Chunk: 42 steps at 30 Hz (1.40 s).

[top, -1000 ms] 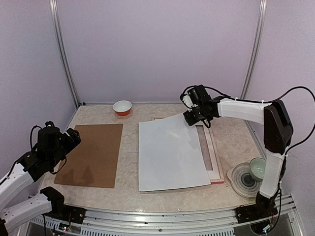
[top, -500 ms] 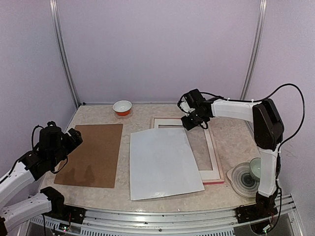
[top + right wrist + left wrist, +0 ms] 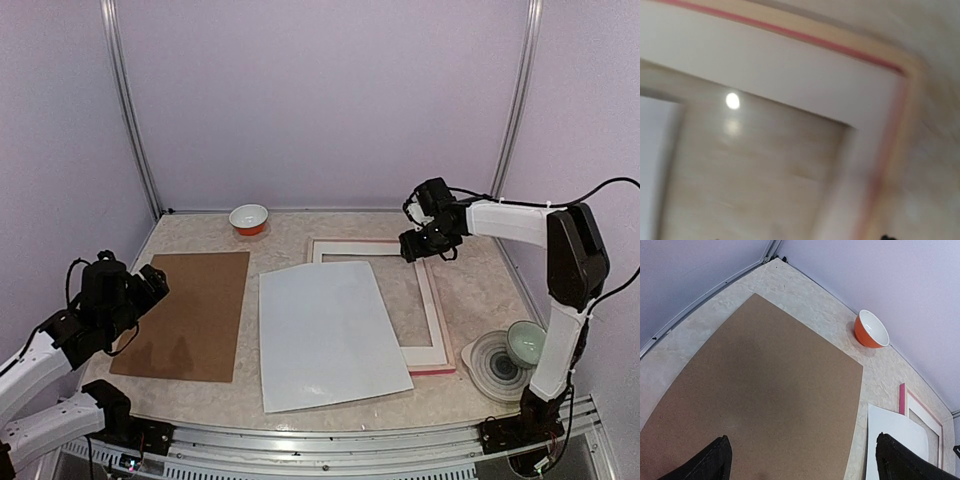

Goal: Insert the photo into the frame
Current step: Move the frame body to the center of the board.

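Top external, right gripper (image 3: pixel 425 243) over frame (image 3: pixel 435 370) corner (spread unclear), left gripper (image 3: pixel 805 462) spread wide, empty.

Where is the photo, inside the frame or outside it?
Outside. The photo lies flat on the table, white side up and askew, overlapping only part of the frame.

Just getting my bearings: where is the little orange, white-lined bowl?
In the overhead view the small orange bowl sits by the back wall, left of centre, just beyond the far right corner of the flat brown board.

Left arm (image 3: pixel 35 355) low, jaws wide apart.
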Each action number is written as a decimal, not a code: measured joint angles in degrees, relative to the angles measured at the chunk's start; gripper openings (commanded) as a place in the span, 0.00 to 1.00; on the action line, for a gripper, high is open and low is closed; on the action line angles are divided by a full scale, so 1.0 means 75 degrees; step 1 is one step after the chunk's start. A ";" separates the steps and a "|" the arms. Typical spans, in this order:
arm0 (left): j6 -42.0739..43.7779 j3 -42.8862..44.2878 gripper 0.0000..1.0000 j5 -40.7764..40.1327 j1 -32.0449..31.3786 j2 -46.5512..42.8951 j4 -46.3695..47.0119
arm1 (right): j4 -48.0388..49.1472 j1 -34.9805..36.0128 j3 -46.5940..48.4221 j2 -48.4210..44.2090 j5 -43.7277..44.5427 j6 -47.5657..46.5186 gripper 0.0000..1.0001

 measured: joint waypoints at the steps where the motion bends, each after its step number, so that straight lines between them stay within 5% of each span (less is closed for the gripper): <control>1: 0.0000 -0.0015 0.99 0.0000 0.0000 -0.0003 0.0012 | 0.0146 -0.0283 -0.0309 -0.0146 -0.0172 0.0154 0.68; 7: -0.0003 -0.0093 0.99 0.0079 0.0000 0.0044 0.0117 | 0.0766 -0.1271 -0.1518 -0.0338 -0.1183 0.0930 0.68; 17: 0.0003 -0.0245 0.99 0.0405 -0.0265 0.0289 0.0469 | 0.1687 -0.1402 -0.1827 -0.0187 -0.2911 0.1620 0.69; 26: 0.0003 -0.0300 0.99 0.0478 -0.1323 0.0991 0.0877 | 0.2177 -0.1393 -0.1979 0.0017 -0.3911 0.1918 0.68; 42: -0.0079 -0.0350 0.99 0.0708 -0.2358 0.2084 0.1842 | 0.2410 -0.1501 -0.2588 -0.0662 -0.3048 0.2177 0.73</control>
